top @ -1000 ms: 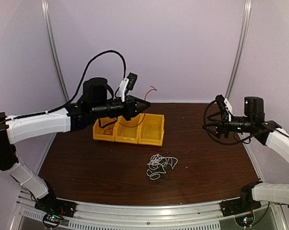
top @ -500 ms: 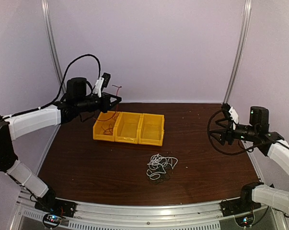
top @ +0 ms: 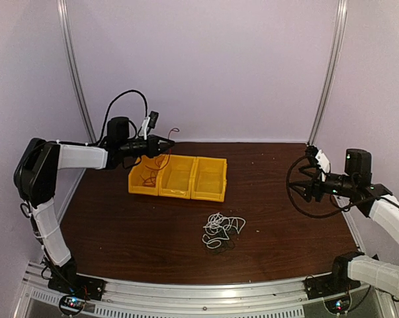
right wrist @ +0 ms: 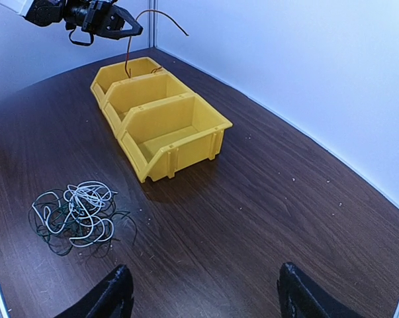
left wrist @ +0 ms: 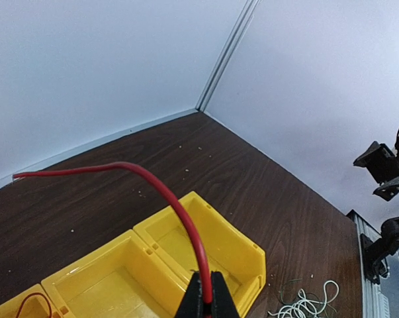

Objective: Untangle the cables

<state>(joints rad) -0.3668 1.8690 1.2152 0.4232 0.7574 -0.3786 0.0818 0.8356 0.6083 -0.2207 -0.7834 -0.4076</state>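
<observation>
The left gripper [top: 166, 143], clamped on the red cable [left wrist: 153, 173], has been drawn back from above the middle of the 3 yellow bins [top: 178, 192] to above the leftmost one, and its arm has been folded closer to the left wall. The cable's free tip has been carried leftward with it. The right gripper [top: 308, 188] has been pulled rightward and slightly lowered.

- Dark brown wooden table top [right wrist: 285, 199]: smooth, faint sheen, visible grain.
- Yellow plastic three-compartment bin [right wrist: 173, 149]: glossy, smooth.
- Thin red cable [left wrist: 120, 165]: smooth, slightly shiny plastic sheath.
</observation>
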